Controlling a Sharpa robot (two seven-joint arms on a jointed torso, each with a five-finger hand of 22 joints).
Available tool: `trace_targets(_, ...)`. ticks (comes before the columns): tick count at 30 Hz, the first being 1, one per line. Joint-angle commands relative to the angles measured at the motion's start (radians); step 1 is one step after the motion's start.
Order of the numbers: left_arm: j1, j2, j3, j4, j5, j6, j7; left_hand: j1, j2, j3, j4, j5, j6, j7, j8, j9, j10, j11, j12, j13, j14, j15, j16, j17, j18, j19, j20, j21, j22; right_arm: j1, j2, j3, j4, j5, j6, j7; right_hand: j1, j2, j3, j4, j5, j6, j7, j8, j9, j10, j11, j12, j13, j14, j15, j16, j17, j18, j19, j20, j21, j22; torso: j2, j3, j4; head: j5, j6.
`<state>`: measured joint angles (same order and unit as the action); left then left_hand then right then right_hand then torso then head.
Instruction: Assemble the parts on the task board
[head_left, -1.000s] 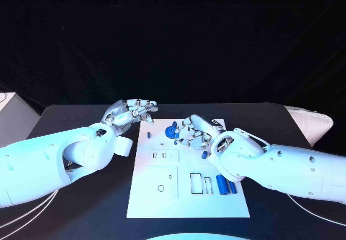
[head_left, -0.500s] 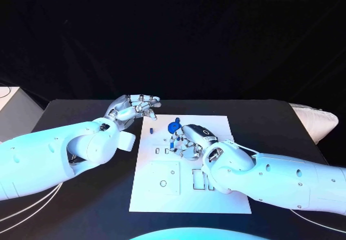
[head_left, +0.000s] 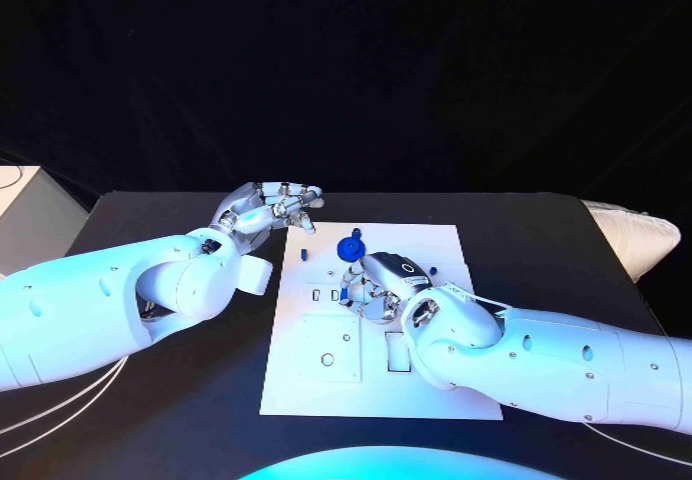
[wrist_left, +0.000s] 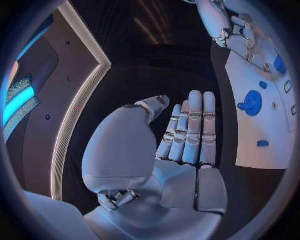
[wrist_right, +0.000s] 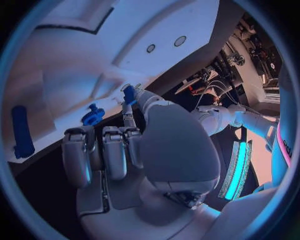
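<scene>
White task board in the middle of the frame on the black table. Left hand above the board's upper left corner, fingers straight and side by side, holding nothing. Right hand low over the board's middle, pinching a small blue part at its fingertips. Round blue part near the board's top edge, small blue peg left of it. Long blue part flat on the board.

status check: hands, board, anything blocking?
Left hand open, empty, off the task board's far-left corner. Right hand over mid-board, pinching a small blue part. Blue round part stands beyond it. Nothing blocking.
</scene>
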<state>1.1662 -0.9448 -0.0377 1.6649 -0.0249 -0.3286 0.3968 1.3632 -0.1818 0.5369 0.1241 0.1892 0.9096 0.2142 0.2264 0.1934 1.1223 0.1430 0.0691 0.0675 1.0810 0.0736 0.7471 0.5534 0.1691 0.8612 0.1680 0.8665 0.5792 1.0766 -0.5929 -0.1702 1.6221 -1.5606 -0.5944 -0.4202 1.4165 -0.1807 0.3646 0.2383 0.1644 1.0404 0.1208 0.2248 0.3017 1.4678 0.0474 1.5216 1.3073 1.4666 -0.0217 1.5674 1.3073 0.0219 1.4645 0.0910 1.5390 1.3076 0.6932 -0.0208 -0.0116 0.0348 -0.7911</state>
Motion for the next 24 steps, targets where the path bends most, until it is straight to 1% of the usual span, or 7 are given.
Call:
trace_targets(1, 0.000, 0.002, 0.000, 0.000, -0.003, 0.021, 0.003, -0.001, 0.005, 0.005, -0.001, 0.002, -0.003, 0.002, -0.001, 0.001, -0.006, 0.004, -0.003, 0.002, -0.007, -0.002, 0.003, -0.001, 0.012, -0.008, 0.002, 0.004, 0.001, -0.003, 0.003, -0.001, -0.005, -0.053, 0.018, -0.032, -0.009, 0.002, 0.006, 0.002, 0.004, -0.007, 0.002, 0.005, -0.001, 0.057, -0.004, -0.006, 0.213, 0.104, -0.002, 0.003, 0.263, -0.012, 0.085, -0.008, -0.005, 0.236, 0.000, -0.0002, 0.0005, 0.001, -0.002)
trace_targets(5, 0.000, 0.001, 0.000, 0.000, -0.003, 0.021, 0.003, -0.001, 0.005, 0.005, -0.001, 0.002, -0.003, 0.002, -0.001, 0.001, -0.006, 0.004, -0.003, 0.002, -0.007, -0.002, 0.003, -0.001, 0.012, -0.008, 0.002, 0.004, 0.001, -0.005, 0.007, -0.002, -0.011, -0.071, 0.019, -0.042, -0.012, -0.002, 0.006, 0.002, 0.004, -0.008, 0.002, 0.006, -0.001, 0.057, -0.003, -0.007, 0.213, 0.104, -0.002, 0.003, 0.263, -0.012, 0.084, -0.008, -0.005, 0.235, 0.000, -0.0003, 0.0013, 0.001, -0.002)
trace_targets(7, 0.000, 0.001, 0.000, 0.000, -0.003, 0.021, 0.003, -0.001, 0.005, 0.005, -0.001, 0.002, -0.003, 0.002, -0.001, 0.001, -0.006, 0.004, -0.003, 0.002, -0.007, -0.002, 0.003, -0.001, 0.012, -0.008, 0.002, 0.004, 0.001, -0.005, 0.009, -0.002, -0.013, -0.076, 0.019, -0.044, -0.012, -0.002, 0.006, 0.002, 0.004, -0.008, 0.002, 0.006, -0.001, 0.057, -0.003, -0.007, 0.213, 0.104, -0.002, 0.003, 0.263, -0.012, 0.084, -0.008, -0.005, 0.235, -0.001, -0.0006, 0.0008, 0.001, -0.002)
trace_targets(12, 0.000, 0.001, 0.000, 0.000, -0.003, 0.022, 0.003, -0.001, 0.005, 0.005, -0.001, 0.002, -0.003, 0.002, -0.001, 0.001, -0.006, 0.004, -0.003, 0.002, -0.007, -0.002, 0.003, -0.001, 0.012, -0.008, 0.002, 0.004, 0.001, -0.007, 0.013, -0.002, -0.017, -0.086, 0.020, -0.048, -0.015, -0.006, 0.005, 0.002, 0.004, -0.009, 0.003, 0.006, -0.001, 0.057, -0.003, -0.007, 0.212, 0.104, -0.002, 0.003, 0.263, -0.011, 0.084, -0.008, -0.006, 0.235, 0.000, -0.0001, 0.0006, 0.002, -0.002)
trace_targets(17, 0.000, 0.000, 0.000, 0.001, -0.003, 0.022, 0.002, -0.001, 0.005, 0.005, -0.001, 0.002, -0.003, 0.002, -0.001, 0.001, -0.006, 0.004, -0.003, 0.002, -0.007, -0.002, 0.003, -0.001, 0.012, -0.008, 0.002, 0.004, 0.001, -0.010, 0.017, -0.003, -0.020, -0.091, 0.023, -0.049, -0.016, -0.008, 0.005, 0.002, 0.004, -0.009, 0.003, 0.006, -0.001, 0.056, -0.003, -0.008, 0.212, 0.104, -0.002, 0.003, 0.263, -0.011, 0.084, -0.008, -0.005, 0.235, 0.000, -0.0008, 0.0003, 0.003, -0.004)
trace_targets(24, 0.000, -0.001, 0.000, 0.001, -0.003, 0.023, 0.002, -0.001, 0.005, 0.005, -0.001, 0.002, -0.003, 0.002, -0.001, 0.001, -0.006, 0.004, -0.003, 0.002, -0.007, -0.002, 0.003, -0.001, 0.012, -0.008, 0.002, 0.004, 0.001, -0.013, 0.023, -0.003, -0.027, -0.093, 0.033, -0.046, -0.021, -0.013, 0.004, 0.002, 0.001, -0.012, 0.004, 0.006, -0.002, 0.056, -0.003, -0.009, 0.211, 0.104, -0.001, 0.003, 0.263, -0.011, 0.082, -0.007, -0.009, 0.233, -0.001, -0.0011, 0.0013, 0.005, -0.006)
